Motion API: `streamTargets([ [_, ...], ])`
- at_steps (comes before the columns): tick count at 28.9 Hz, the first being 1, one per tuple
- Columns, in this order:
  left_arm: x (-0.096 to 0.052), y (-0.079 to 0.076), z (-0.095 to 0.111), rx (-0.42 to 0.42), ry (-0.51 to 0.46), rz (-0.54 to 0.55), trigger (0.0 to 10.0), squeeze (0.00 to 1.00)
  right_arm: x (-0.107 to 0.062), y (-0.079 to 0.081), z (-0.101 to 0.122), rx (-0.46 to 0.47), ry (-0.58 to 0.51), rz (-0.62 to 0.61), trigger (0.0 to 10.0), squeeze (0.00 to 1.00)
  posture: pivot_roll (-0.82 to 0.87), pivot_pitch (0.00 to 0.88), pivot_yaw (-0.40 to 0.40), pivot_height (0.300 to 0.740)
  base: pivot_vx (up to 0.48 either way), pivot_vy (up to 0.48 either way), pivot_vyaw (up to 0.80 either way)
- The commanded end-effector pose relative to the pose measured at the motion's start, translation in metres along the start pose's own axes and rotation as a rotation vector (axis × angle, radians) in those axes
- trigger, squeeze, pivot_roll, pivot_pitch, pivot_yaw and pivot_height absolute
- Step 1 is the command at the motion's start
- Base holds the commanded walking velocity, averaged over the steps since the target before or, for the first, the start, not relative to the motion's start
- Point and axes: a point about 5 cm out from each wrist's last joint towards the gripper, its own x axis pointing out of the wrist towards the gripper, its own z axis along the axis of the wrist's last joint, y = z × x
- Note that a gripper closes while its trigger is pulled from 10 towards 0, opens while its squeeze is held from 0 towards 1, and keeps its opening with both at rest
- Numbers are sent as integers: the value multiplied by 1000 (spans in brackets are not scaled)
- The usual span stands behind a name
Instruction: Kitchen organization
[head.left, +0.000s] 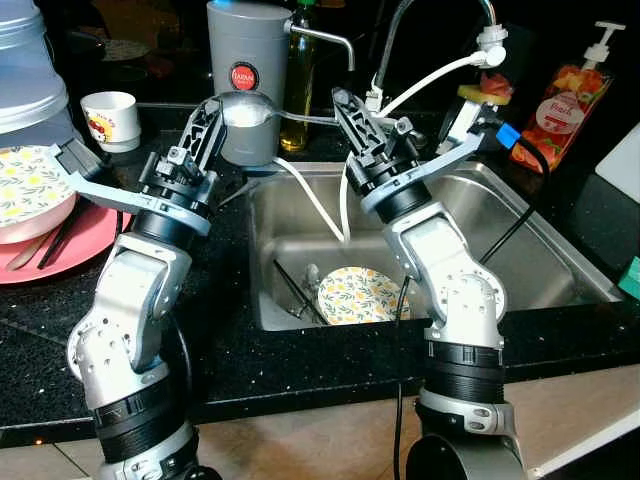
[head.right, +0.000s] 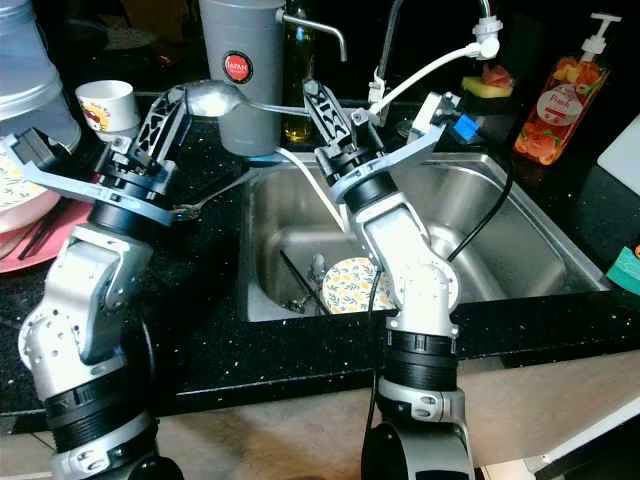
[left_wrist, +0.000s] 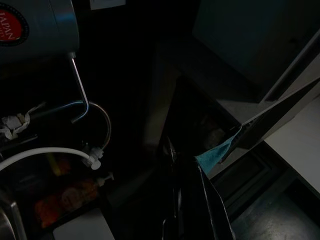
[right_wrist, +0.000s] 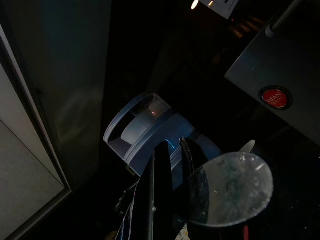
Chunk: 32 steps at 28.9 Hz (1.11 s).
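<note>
While the right gripper (head.left: 345, 105) hangs high over the back edge of the sink (head.left: 560, 255), look at what it carries: its two black fingers sit close together on the thin handle of a big spoon (head.left: 245, 110), clenched on it as far as I can judge from here. The right wrist view shows the same, with the dull round bowl hovering just beside the finger ends.

Follow the handle out from that grip. It runs nearly level, side to side, straight towards the robot's left, crossing in front of the grey canister (head.left: 248, 60) on the counter. The bowl ends up just beside the raised left gripper (head.left: 210, 110), closer to that arm than to the wrist that holds it. The left gripper looks closed, its fingers close together, though its wrist view is dark.

So the spoon's long axis bridges the two arms. I reckon any handover or set-down turns on that: the left side is the short way, towards the stacked floral plates (head.left: 30, 185) on the counter. Down in the sink basin, well below the spoon, a floral plate (head.left: 365, 295) lies waiting.
</note>
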Motion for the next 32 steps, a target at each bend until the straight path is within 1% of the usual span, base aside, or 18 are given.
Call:
streamTargets([
  [1,2,-11,-5,33,45,-39,0,0,-2,-12,-12,32,-9,-79,0,0,-27,91,-72,740,0,0,0],
  [2,2,-10,-6,45,53,-34,0,0,-2,-11,-12,34,-12,-76,0,0,-27,88,-73,740,0,0,0],
  [3,2,-9,-6,69,60,-15,0,1000,-2,-10,-11,37,-15,-74,0,0,-27,88,-73,740,0,0,0],
  [5,2,-9,-7,73,63,-17,10000,1000,-2,-10,-11,40,-18,-72,0,0,-25,83,-72,740,0,0,0],
  [11,2,-10,-7,59,49,-27,10000,1000,-3,-10,-9,42,-32,-74,0,0,-25,78,-71,740,0,0,0],
  [16,2,-9,-6,81,58,-25,10000,1000,-3,-11,-1,31,-64,-80,0,0,-26,78,-71,740,0,0,0],
  [18,2,-7,-4,123,60,8,10000,1000,-3,-12,8,10,-84,-83,0,0,-26,81,-71,740,0,0,0],
  [19,1,0,-2,192,61,72,10000,1000,-3,-12,14,-17,-92,-84,0,0,-25,83,-72,740,0,0,0],
  [22,1,2,-1,211,59,92,10000,1000,-3,-13,15,-26,-95,-84,0,0,-24,84,-72,740,0,0,0],
  [23,0,6,2,274,65,131,10000,243,-3,-14,22,-52,-106,-87,0,0,-25,88,-73,740,0,0,0],
  [24,-1,12,5,371,76,187,10000,0,-3,-17,39,-112,-133,-98,0,0,-25,88,-73,740,0,0,0],
  [25,-1,12,5,371,76,187,10000,0,-3,-17,39,-112,-133,-98,0,0,-25,88,-73,740,0,0,0],
  [26,-1,15,7,382,64,210,10000,0,-3,-19,52,-140,-156,-109,0,0,-25,89,-74,740,0,0,0],
  [27,-1,15,7,382,64,210,10000,0,-3,-19,52,-140,-156,-109,0,0,-25,89,-74,740,0,0,0],
  [29,-1,16,8,375,45,225,10000,0,-3,-20,65,-170,-181,-122,0,0,-26,91,-73,740,0,0,0],
  [30,1,17,6,421,67,231,10000,0,-4,-21,73,-251,-177,-130,0,0,-27,92,-73,740,0,0,0],
  [31,1,18,5,459,87,233,10000,0,-4,-22,77,-311,-170,-134,0,0,-26,92,-72,740,0,0,0],
  [32,2,18,4,476,100,229,10000,0,-4,-22,82,-369,-162,-138,0,0,-26,92,-72,740,0,0,0],
])
